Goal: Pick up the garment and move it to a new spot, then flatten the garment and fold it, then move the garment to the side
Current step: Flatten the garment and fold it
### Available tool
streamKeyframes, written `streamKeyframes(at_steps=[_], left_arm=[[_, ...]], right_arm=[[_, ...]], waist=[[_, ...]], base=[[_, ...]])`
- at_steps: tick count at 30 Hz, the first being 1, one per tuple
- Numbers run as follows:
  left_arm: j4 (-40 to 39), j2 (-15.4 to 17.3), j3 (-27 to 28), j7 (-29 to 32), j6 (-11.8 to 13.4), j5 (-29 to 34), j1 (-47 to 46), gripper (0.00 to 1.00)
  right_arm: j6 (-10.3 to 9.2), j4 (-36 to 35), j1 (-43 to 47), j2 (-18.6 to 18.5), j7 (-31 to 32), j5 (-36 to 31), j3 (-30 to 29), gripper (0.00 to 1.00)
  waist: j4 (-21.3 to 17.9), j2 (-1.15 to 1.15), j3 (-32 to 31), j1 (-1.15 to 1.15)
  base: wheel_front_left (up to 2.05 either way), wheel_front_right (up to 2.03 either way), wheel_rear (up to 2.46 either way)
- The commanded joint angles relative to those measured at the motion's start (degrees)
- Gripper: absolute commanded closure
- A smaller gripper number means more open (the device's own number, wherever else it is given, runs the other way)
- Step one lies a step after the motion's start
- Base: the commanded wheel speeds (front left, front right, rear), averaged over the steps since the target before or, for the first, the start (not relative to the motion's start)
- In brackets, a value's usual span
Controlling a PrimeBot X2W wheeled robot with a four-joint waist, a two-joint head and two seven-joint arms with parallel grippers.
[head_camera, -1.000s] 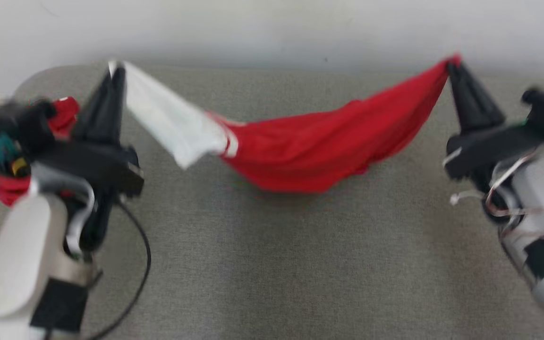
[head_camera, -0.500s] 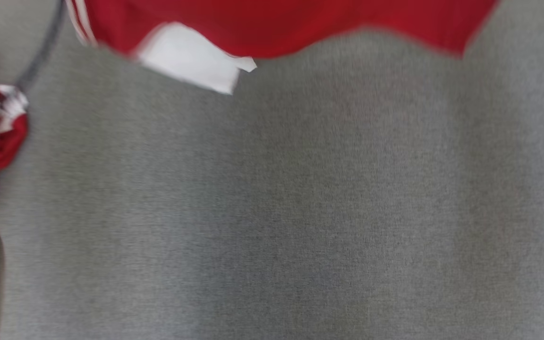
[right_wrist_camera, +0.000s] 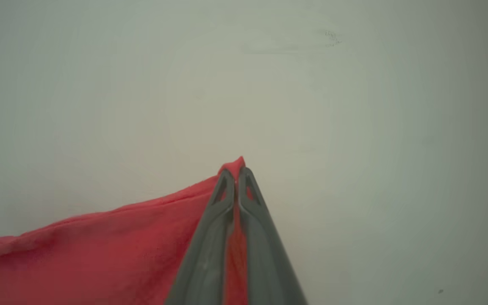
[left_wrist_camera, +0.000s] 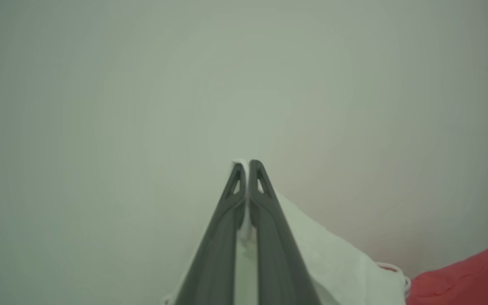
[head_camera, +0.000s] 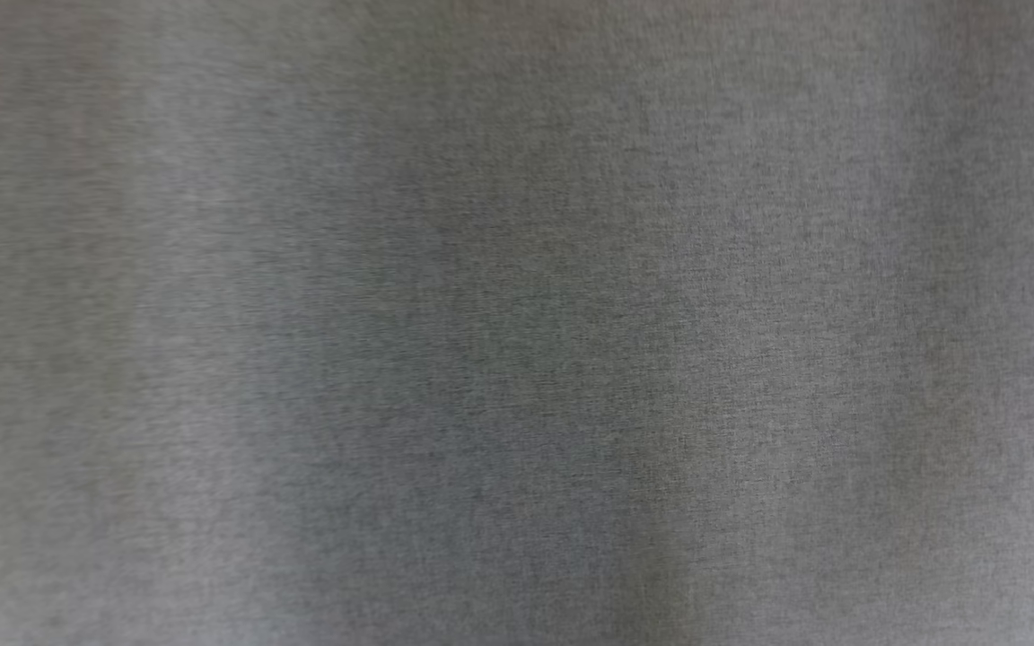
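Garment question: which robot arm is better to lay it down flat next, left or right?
Neither wins; probably both together. The garment is pinched at its white end by the left fingers and its red end by the right fingers, so lowering needs both.

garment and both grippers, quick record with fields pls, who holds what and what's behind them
item: garment, red with a white part
left gripper: shut on the white part's edge
right gripper: shut on a red edge
garment state: lifted, apparently slung between the two grippers
behind the grippers: pale wall
head view: blurred grey surface
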Motion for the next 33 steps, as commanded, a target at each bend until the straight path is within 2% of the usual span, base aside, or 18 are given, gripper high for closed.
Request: streamKeyframes(at_steps=[1,5,11,19,25,29,33], left_arm=[[0.49,-0.16,0.19,-0.76,0.31,0.1,-0.77,1.0],[5.14,-1.16,0.21,-3.45,0.77,0.42,-5.93,1.0],[10.81,-1.94,-0.95,-5.78,0.03,1.02,-9.63,1.0],[15.08,-2.47,-1.13,-9.91,-1.41,-1.21,-9.52,1.0],[12.8,-2.71,-2.82,-14.14,-2.12,-4.4,-0.05,1.0],[6.47,-1.09,-5.24,-16.18,-2.08,-9.14,11.74,1.0],[-1.82,1.39,-5.25,-17.16,-2.08,-14.86,24.51,1.0]], right_arm=[[-0.13,0.29,-1.31,0.17,-0.18,-0.26,0.0,1.0],[-0.13,4.12,-5.18,0.36,-0.55,-1.09,0.41,1.0],[-0.13,7.75,-8.7,1.07,-1.56,-2.11,1.75,1.0],[-0.13,8.23,-7.2,0.77,-3.3,-0.79,4.6,1.0],[-0.13,2.58,0.28,-1.23,-7.1,1.81,9.41,1.0],[-0.13,-1.85,9.21,-2.58,-10.08,4.42,12.68,1.0],[-0.13,-6.45,19.66,-3.86,-11.63,7.81,14.54,1.0]], waist=[[-2.38,-0.01,2.76,-0.02],[-2.24,-0.01,3.75,-0.02],[-1.99,-0.01,4.82,-0.02],[-1.76,-0.01,6.84,-0.02],[-1.15,-0.01,3.98,-0.02],[-1.04,-0.01,-0.44,-0.02],[-0.59,-0.01,-5.42,-0.02]], base=[[0.0,0.0,0.0],[0.0,0.0,0.0],[0.0,0.0,0.0],[0.0,0.0,0.0],[0.0,0.0,0.0],[0.0,0.0,0.0],[0.0,0.0,0.0]])
